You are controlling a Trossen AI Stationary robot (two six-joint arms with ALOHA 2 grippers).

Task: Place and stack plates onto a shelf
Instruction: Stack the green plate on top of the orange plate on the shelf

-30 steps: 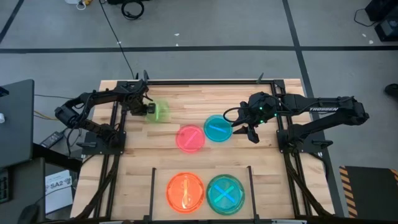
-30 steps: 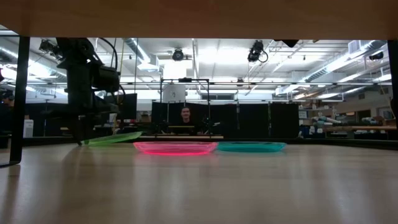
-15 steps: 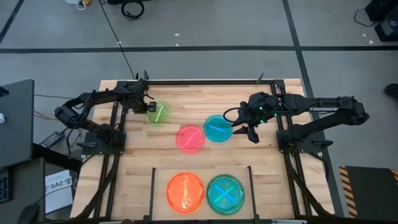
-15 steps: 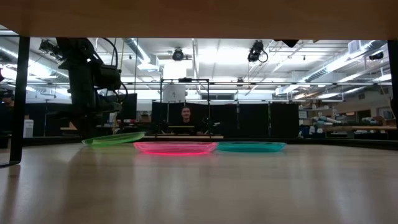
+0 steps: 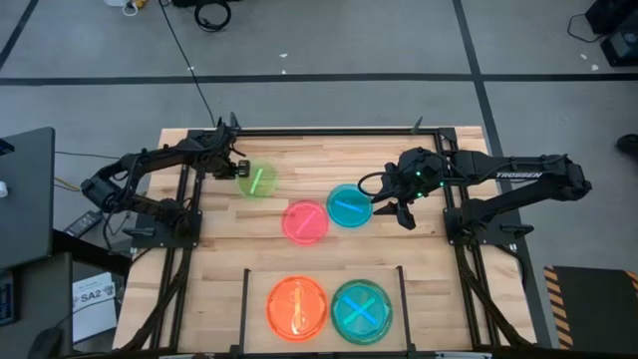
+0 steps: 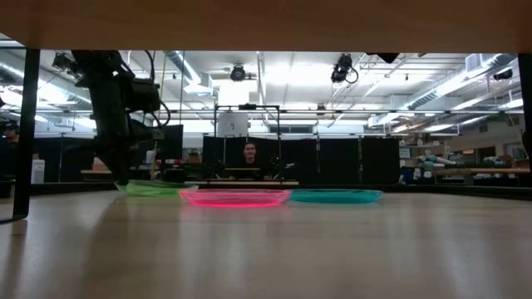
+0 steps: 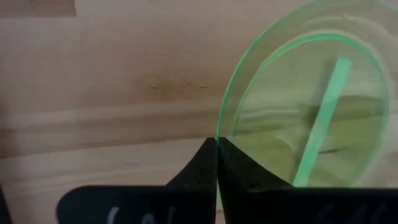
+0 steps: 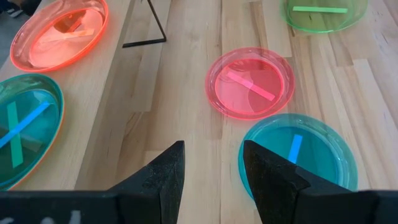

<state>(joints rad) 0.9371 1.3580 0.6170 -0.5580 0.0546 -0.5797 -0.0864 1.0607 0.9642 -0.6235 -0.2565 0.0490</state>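
A green plate point(image 5: 257, 180) lies on the far left of the table, and my left gripper point(image 5: 237, 172) is shut on its rim. A pink plate point(image 5: 305, 220) and a cyan plate point(image 5: 349, 205) lie flat in the middle. My right gripper point(image 5: 395, 209) is open just right of the cyan plate point(image 8: 298, 152) and touches nothing. At the near edge, an orange stack point(image 5: 297, 306) and a cyan stack point(image 5: 361, 310) sit side by side within the black wire shelf point(image 5: 246, 299). In the low view the green plate point(image 6: 154, 189) rests flat on the table. My left gripper point(image 7: 217, 149) pinches the green plate's rim point(image 7: 219, 134) between its two shut fingers, on the plate's left side. The fingers come at it from the table's left, slanting down. The plate lies flat with its underside on the table.
The black arm rails point(image 5: 184, 214) run along both sides of the table. A shelf rod point(image 8: 149, 22) stands between the orange stack and the pink plate. Bare wood lies between the middle plates and the shelf. A person point(image 6: 248, 154) sits in the room beyond.
My left gripper has shut on the green plate. The plate was tilted, with its right side up; now it lies flat on the table.
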